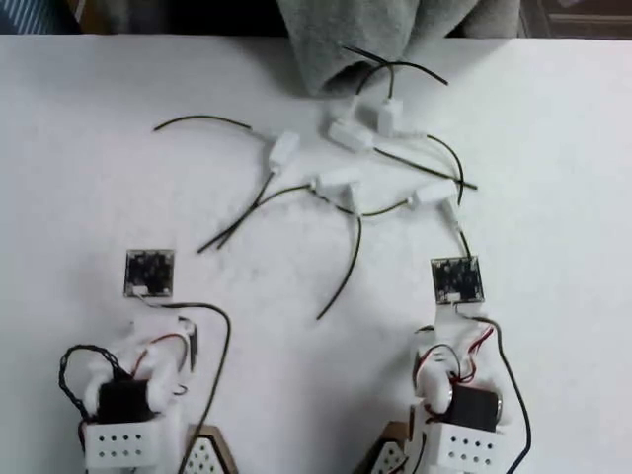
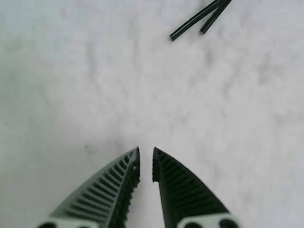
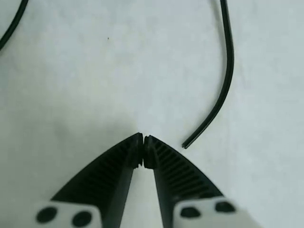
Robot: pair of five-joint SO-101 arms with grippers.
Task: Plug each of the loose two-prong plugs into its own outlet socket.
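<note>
- Several plugs [image 1: 284, 148] lie scattered just beside the cloth [image 1: 336, 39].
- We see our left gripper [image 2: 146, 159] barely parted, empty, far from the cloth.
- Our right gripper [image 3: 143, 142] is pressed together, empty, equally far.

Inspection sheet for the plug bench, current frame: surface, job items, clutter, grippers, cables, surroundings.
Surface: white table.
Job's things: about five white plug and socket pieces clustered at the far middle, beyond both arms. Which is plug or socket, and whether any are mated, cannot be told.
Clutter: nothing seen.
Grippers: left gripper empty, narrow gap between its tips. Right gripper empty, tips touching. Both over the table.
Cables: thin black leads trail loose from the pieces. One cut end lies beside the right gripper's tips.
Surroundings: grey fabric overhangs the far edge.
</note>
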